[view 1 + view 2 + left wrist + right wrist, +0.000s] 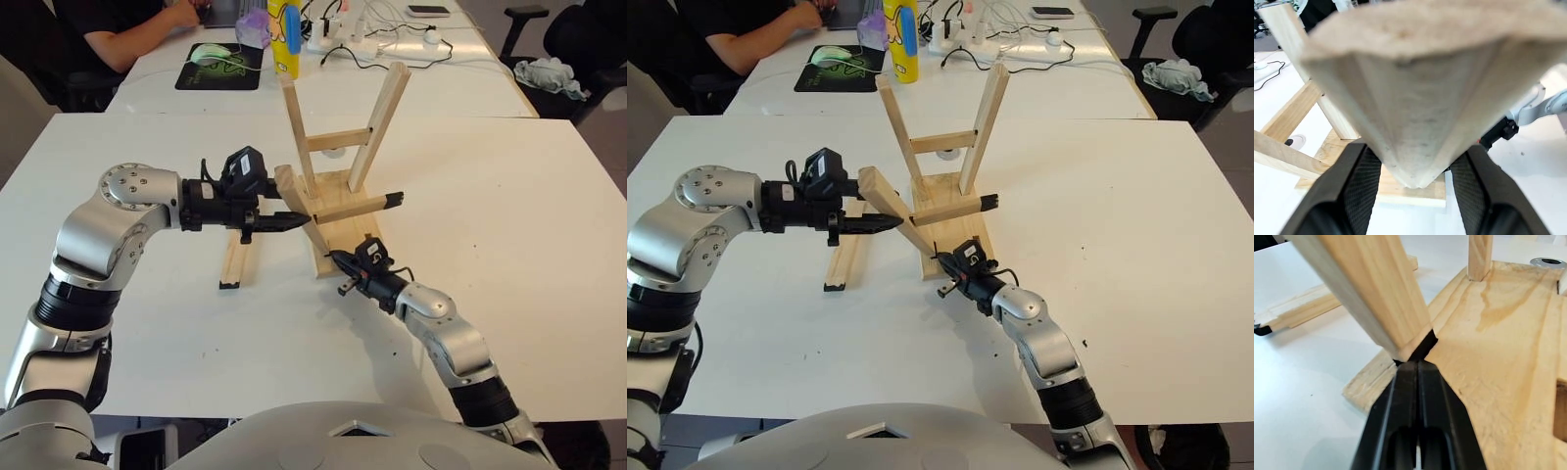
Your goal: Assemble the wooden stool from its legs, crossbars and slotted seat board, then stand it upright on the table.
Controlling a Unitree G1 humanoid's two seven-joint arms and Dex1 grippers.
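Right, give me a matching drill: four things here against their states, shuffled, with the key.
1 tilted leg
2 loose bar
3 seat board
4 right pincer

a shut, at the board's near edge
b lying on the table, apart
c gripped by left pincer
d flat, upright legs standing on it

Pairs: 1-c, 2-b, 3-d, 4-a

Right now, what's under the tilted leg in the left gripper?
The tilted leg meets the near corner of the seat board with its lower end, beside the shut right gripper. The leg covers the joint, so any slot there is hidden.
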